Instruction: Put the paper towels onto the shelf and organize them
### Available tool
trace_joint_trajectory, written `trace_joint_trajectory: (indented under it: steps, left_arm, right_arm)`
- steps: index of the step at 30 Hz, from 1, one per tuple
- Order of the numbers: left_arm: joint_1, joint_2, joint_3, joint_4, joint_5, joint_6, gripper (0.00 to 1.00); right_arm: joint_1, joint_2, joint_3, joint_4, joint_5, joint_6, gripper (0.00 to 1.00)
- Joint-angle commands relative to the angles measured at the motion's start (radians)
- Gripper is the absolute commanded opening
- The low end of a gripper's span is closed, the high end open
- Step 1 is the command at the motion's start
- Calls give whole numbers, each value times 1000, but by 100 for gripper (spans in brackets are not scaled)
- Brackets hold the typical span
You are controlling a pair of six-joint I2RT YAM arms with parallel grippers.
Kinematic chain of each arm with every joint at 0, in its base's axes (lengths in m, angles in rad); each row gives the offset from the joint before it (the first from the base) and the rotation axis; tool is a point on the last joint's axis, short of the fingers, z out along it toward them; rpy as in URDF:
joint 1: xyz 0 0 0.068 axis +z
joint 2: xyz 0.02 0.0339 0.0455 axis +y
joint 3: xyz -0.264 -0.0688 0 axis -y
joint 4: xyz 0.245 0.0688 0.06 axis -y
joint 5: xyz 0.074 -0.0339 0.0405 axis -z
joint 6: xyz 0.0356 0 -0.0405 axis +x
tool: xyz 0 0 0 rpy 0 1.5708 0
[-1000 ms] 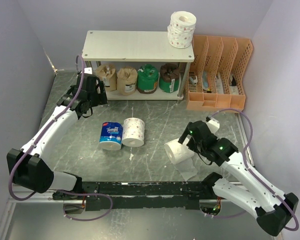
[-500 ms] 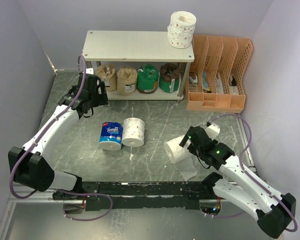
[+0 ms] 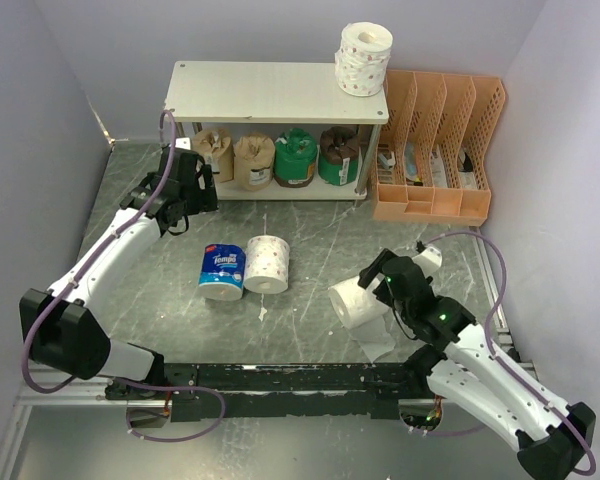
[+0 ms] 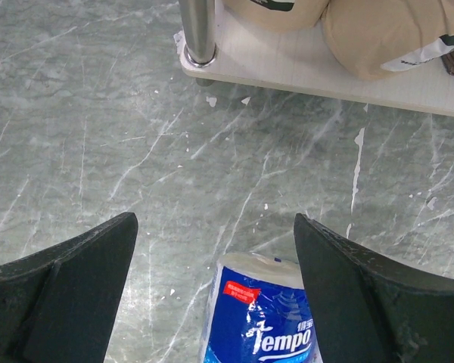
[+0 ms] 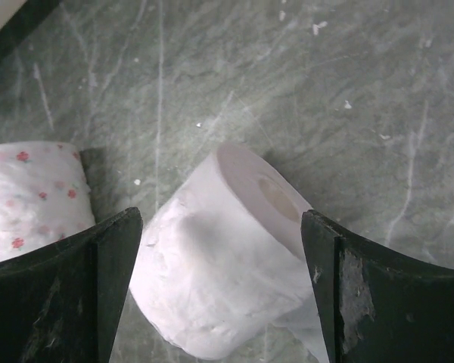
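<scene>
The shelf [image 3: 270, 92] stands at the back. A dotted white roll [image 3: 364, 58] sits on its top board, and two tan rolls [image 3: 232, 157], a green roll [image 3: 296, 157] and a dark brown roll [image 3: 338, 155] sit on the lower board. A blue-wrapped roll [image 3: 222, 271] and a dotted roll [image 3: 267, 264] lie mid-table. My left gripper [image 3: 180, 215] is open and empty, above and behind the blue roll [image 4: 265, 318]. My right gripper [image 3: 375, 282] is open, its jaws either side of a plain white roll [image 5: 227, 257] with a loose tail [image 3: 378, 345], not touching it.
An orange slotted file organizer [image 3: 440, 150] stands right of the shelf. A shelf post [image 4: 199, 30] and the lower board's edge [image 4: 287, 72] are just ahead of the left gripper. A small white housing sits on the right arm. Walls close both sides.
My right arm has shifted slightly down and left, closer over the plain white roll. My left gripper has edged a little toward the shelf. No roll has moved.
</scene>
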Motion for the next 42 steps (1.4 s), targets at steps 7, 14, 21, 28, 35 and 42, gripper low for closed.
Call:
trace_joint_trajectory:
  steps: [7,14,21,28,35,42]
  left_arm:
    - [-8,12,2,19,19,14,95]
    - [-11,17,4,19,19,17,95]
    - [-12,21,4,18,24,17,94]
    - [-13,27,5,19,25,18,94]
    - [-13,25,5,16,15,18,94]
    - [-13,18,4,16,4,21,94]
  right_arm:
    - [5,-47,-175,283,-111,-61,86]
    - [5,-85,-223,314,-116,-25,47]
    - [5,-144,-258,334,-186,-42,26]
    - [4,-155,-154,277,-205,-70,0]
    - [5,89,229,165,-162,-319,0]
    - [5,324,499,33,-190,-517,3]
